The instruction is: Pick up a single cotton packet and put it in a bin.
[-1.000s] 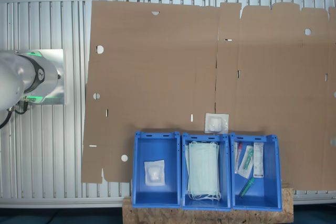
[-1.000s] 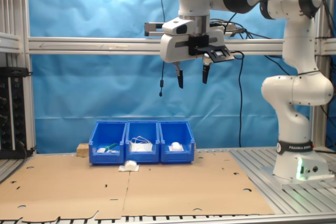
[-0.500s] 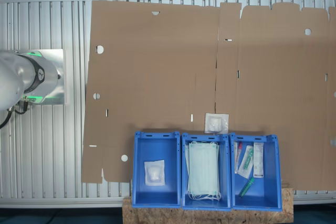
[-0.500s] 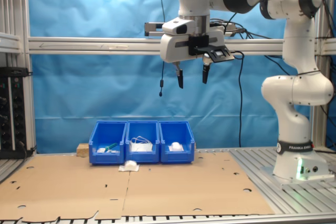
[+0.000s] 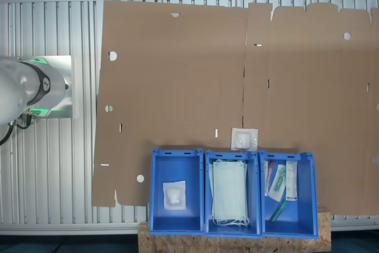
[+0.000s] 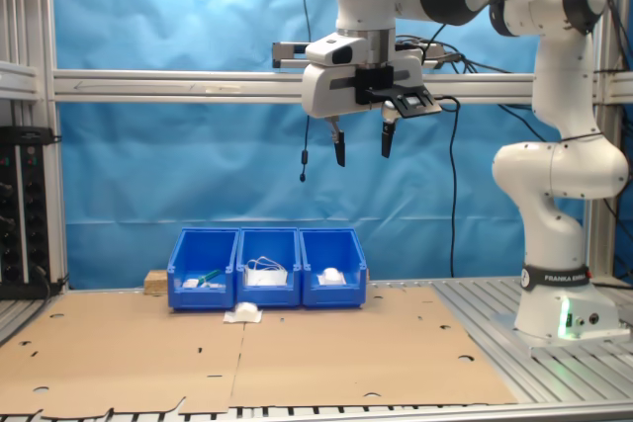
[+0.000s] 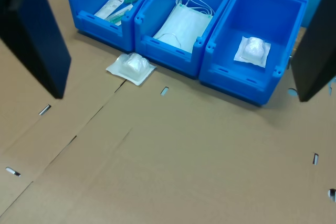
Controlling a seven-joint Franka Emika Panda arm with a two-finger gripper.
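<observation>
A small white cotton packet point(image 5: 244, 138) lies on the cardboard just in front of the row of blue bins; it also shows as the packet point(image 6: 243, 314) and the packet point(image 7: 131, 67). One bin point(image 5: 159, 205) holds another cotton packet point(image 5: 174, 195), seen too as a bin point(image 7: 294, 40) with a packet point(image 7: 252, 51) inside. My gripper point(image 6: 361, 148) hangs high above the table, open, with nothing between its black fingers point(image 7: 37, 40).
The middle crate point(image 5: 209, 223) holds pale green masks point(image 5: 229, 192), and the third crate point(image 5: 307, 217) holds syringe packets point(image 5: 283, 181). Flat brown cardboard point(image 5: 189, 75) covers the slatted table. The arm's base point(image 5: 29, 87) stands at the first exterior view's left.
</observation>
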